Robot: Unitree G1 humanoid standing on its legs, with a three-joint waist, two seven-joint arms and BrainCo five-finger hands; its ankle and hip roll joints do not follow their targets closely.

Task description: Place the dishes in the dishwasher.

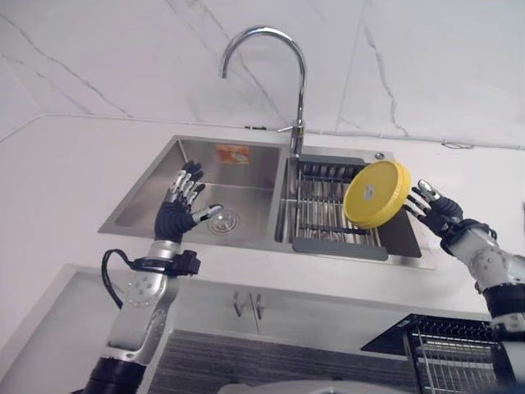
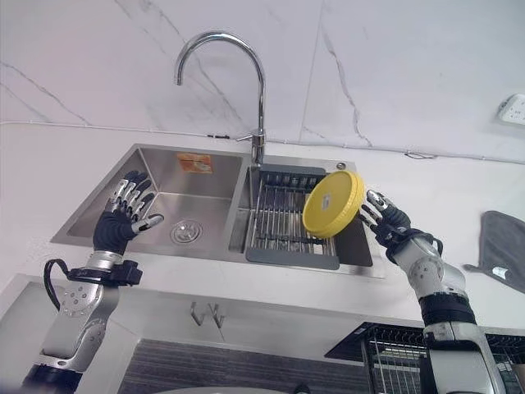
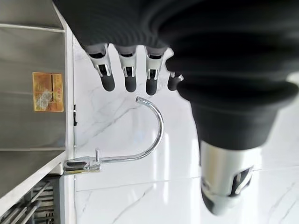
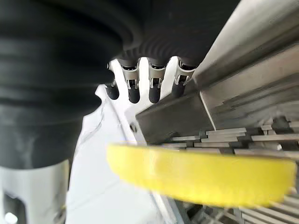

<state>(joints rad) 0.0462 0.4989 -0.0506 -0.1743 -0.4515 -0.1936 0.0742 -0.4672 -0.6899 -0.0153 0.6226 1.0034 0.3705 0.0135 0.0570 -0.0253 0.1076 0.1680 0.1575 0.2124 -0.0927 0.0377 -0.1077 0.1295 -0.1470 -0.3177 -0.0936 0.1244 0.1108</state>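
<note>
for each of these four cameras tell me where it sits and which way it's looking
Left eye view: on the head, looking down at the sink; both arms show, the left hand over the left basin.
Right eye view: beside it, same scene; the right hand is open beside the yellow plate.
Left wrist view: along the left hand's open fingers toward the faucet.
Right wrist view: along the right hand, the plate's rim over the drying rack.
Shared: both eyes show everything; the faucet also appears from the left wrist.
</note>
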